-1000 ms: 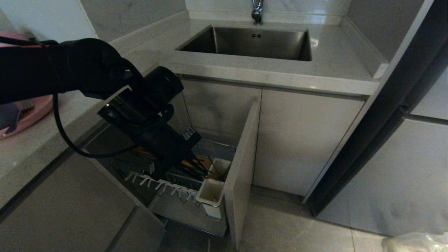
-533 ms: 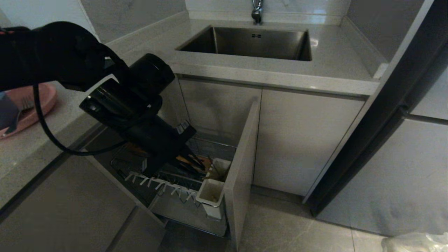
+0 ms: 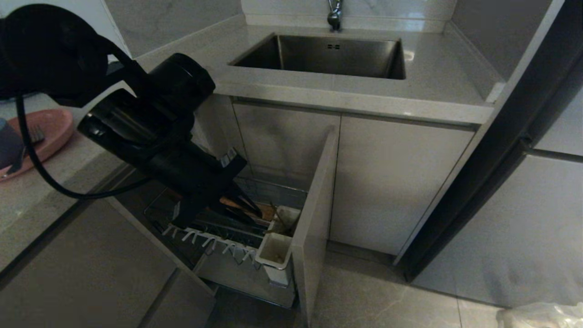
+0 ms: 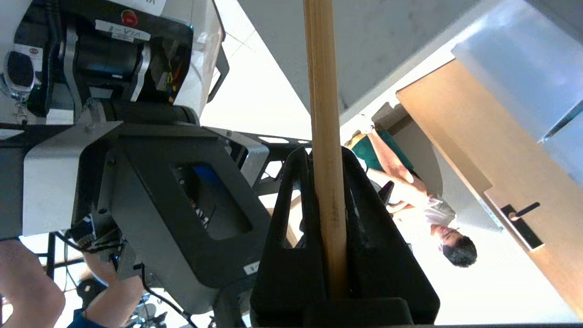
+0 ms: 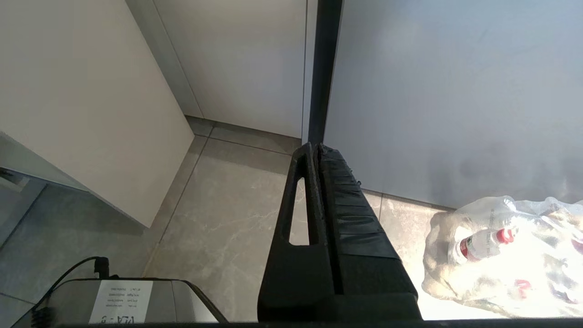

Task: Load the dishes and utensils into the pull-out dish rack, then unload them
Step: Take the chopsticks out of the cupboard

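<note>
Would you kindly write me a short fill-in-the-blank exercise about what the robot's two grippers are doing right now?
1. The left gripper is shut on wooden ____.
2. It hangs above the pulled-out dish ____.
3. The right gripper is shut and holds ____.
4. On the counter at the left lies a pink ____.

Missing words: chopsticks; rack; nothing; plate

My own left arm (image 3: 150, 136) covers the rear half of the pull-out dish rack (image 3: 237, 241); what sits there I cannot tell. The chopsticks (image 4: 324, 136) run off the left wrist view's edge, so their far end is unseen, and whether one stick or two I cannot tell. The pink plate (image 3: 43, 134) is cut by the head view's left edge.
</note>
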